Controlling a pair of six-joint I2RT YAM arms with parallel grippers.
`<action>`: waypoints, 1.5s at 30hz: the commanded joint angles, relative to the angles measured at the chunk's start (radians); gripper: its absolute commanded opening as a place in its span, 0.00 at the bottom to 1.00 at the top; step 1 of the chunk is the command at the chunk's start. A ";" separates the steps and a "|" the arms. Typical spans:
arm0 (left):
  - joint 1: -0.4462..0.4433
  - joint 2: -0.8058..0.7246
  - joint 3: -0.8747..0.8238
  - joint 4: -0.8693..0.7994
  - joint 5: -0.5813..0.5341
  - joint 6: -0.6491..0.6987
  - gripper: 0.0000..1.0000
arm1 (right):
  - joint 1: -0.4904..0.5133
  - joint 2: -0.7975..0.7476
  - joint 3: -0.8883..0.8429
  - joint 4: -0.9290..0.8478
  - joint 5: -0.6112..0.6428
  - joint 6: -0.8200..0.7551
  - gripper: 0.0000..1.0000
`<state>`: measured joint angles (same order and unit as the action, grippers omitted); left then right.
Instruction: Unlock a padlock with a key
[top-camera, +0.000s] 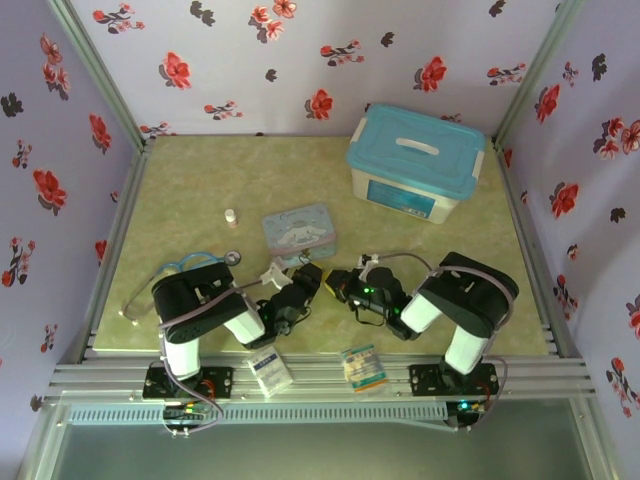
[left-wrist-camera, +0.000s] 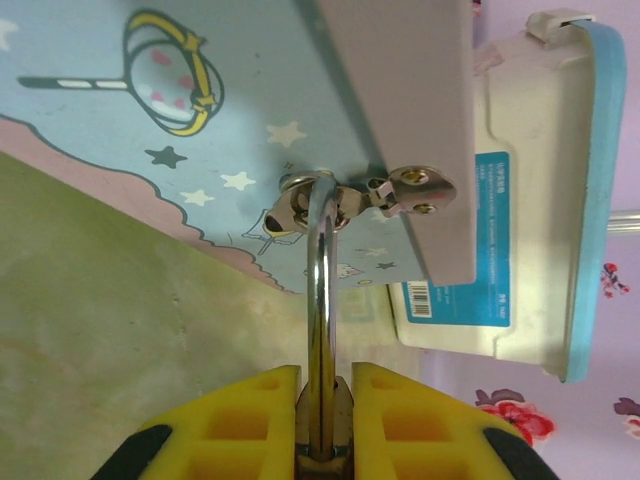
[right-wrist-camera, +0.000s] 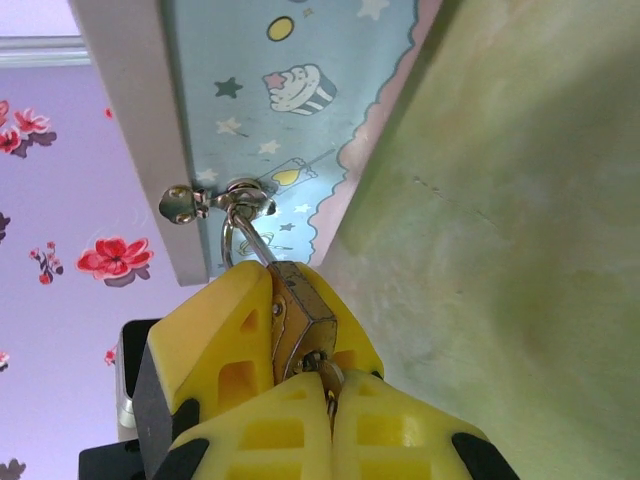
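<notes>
The brass padlock (right-wrist-camera: 305, 320) hangs by its thin shackle (left-wrist-camera: 321, 290) from the clasp of the pastel cartoon tin (top-camera: 298, 232). My left gripper (left-wrist-camera: 325, 425) is shut on the padlock's body, its yellow fingers (right-wrist-camera: 215, 340) on either side. The small dark key (right-wrist-camera: 329, 378) sits with its tip in the keyhole at the padlock's bottom. My right gripper (right-wrist-camera: 331, 425) is shut on the key's head. Both grippers meet just in front of the tin: the left gripper (top-camera: 305, 282) and the right gripper (top-camera: 340, 286).
A white bin with a blue lid (top-camera: 415, 160) stands at the back right. A small white cylinder (top-camera: 231, 215) and a silver disc on blue tubing (top-camera: 232, 256) lie left of the tin. Two small packets (top-camera: 269, 368) (top-camera: 362, 365) rest on the front rail.
</notes>
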<state>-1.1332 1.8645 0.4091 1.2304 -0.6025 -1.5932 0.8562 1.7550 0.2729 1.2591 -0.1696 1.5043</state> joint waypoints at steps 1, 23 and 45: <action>-0.080 0.002 0.039 0.070 0.163 -0.003 0.00 | 0.010 -0.018 0.065 0.127 0.010 0.043 0.00; -0.080 -0.023 0.031 0.075 0.146 0.012 0.00 | -0.039 -0.018 0.003 0.059 0.030 -0.048 0.34; -0.080 -0.012 -0.003 0.073 0.116 0.010 0.00 | -0.132 -0.465 0.167 -1.069 -0.010 -0.819 0.43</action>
<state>-1.1831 1.8671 0.4099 1.2377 -0.5304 -1.5997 0.7261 1.3991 0.3386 0.6025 -0.3164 0.9646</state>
